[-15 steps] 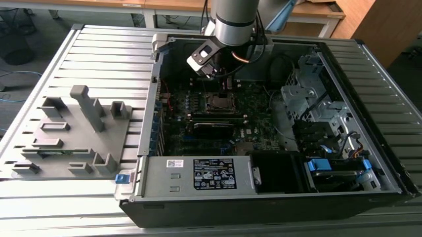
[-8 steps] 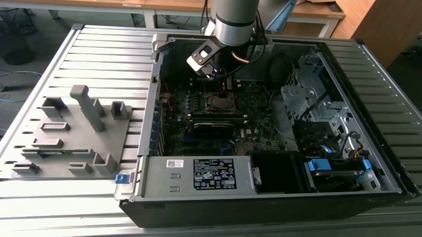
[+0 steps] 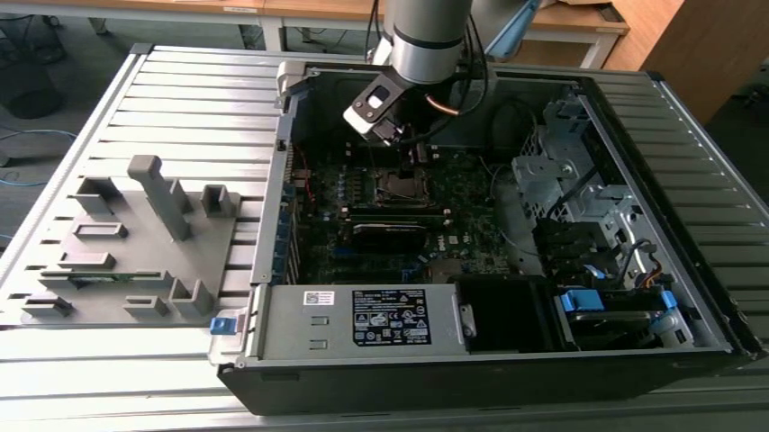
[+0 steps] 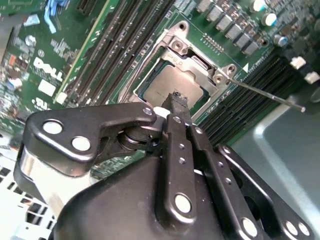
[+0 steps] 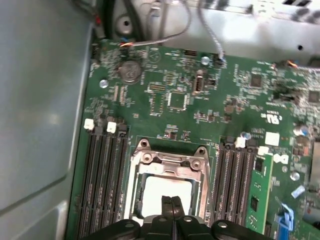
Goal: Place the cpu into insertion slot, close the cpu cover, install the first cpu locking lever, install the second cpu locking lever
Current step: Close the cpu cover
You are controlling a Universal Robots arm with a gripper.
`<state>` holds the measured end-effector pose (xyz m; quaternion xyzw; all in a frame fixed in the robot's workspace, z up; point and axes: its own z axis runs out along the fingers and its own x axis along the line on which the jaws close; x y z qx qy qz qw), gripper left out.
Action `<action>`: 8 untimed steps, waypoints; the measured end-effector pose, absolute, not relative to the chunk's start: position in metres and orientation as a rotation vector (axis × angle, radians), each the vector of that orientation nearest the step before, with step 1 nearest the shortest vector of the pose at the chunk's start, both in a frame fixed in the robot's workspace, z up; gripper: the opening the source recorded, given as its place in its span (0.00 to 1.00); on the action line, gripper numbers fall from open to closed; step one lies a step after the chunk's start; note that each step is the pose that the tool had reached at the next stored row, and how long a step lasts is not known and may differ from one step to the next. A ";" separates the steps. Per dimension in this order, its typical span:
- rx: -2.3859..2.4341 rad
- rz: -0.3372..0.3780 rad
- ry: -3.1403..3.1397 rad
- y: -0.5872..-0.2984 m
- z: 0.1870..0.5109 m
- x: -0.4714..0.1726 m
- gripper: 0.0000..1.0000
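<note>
Robotics lab or test workshop: slatted metal workbench (image 3: 193, 99) carries opened computer case (image 3: 481, 373) (motherboard (image 3: 469, 193) exposed) and grey parts fixture (image 3: 216, 261); robot arm (image 3: 427, 36) overhead; wooden desks (image 3: 324, 7) line far side.

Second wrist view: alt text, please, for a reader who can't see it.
The shut tool hangs over the cpu, which lies under the closed silver cover on a green board. One thin lever juts out free from the cover's corner.
</note>
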<state>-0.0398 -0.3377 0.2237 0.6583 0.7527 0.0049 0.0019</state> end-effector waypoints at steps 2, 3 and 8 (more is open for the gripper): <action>2.021 0.016 2.400 -0.338 0.224 -0.040 0.11; 1.999 0.015 2.419 -0.338 0.224 -0.040 0.11; 1.888 0.016 2.507 -0.338 0.223 -0.040 0.11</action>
